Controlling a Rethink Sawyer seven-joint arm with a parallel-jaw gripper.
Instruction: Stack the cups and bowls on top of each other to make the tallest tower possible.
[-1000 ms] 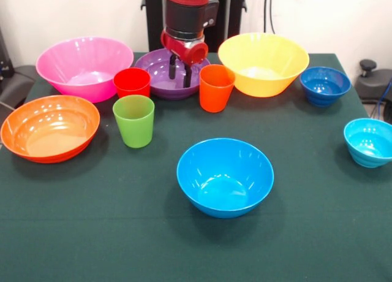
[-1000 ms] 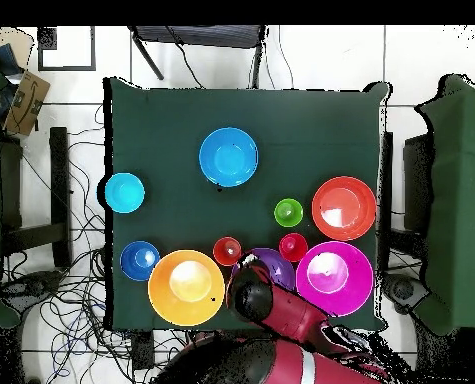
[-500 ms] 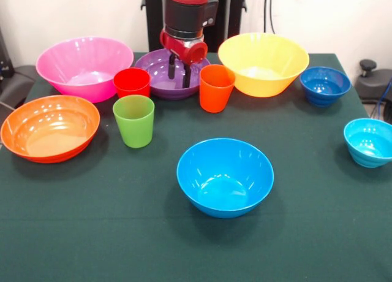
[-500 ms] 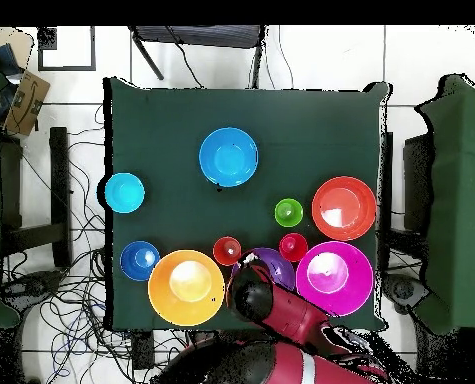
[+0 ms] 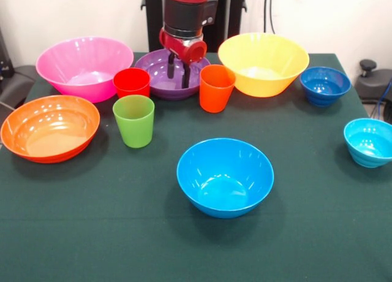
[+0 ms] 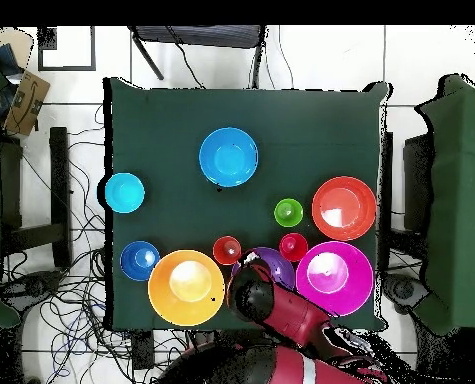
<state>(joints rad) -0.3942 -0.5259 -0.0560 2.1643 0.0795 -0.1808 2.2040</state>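
My gripper (image 5: 178, 73) is open and empty, its fingers hanging down into the purple bowl (image 5: 156, 70) at the table's far side. The red cup (image 5: 131, 83) and orange cup (image 5: 216, 87) stand just in front of that bowl, the green cup (image 5: 134, 119) nearer. The pink bowl (image 5: 84, 64), yellow bowl (image 5: 263, 62), orange bowl (image 5: 49, 127), blue bowl (image 5: 225, 176), small dark blue bowl (image 5: 324, 84) and cyan bowl (image 5: 369, 141) each stand alone. No tower stands. In the overhead view my arm (image 6: 271, 305) covers part of the purple bowl (image 6: 277, 263).
The table (image 5: 306, 233) has a dark green cloth. The orange cup and red cup flank the purple bowl closely. Cables and chairs (image 6: 196, 37) surround the table in the overhead view.
The gripper has shifted very slightly up and back over the purple bowl. Nothing else has moved.
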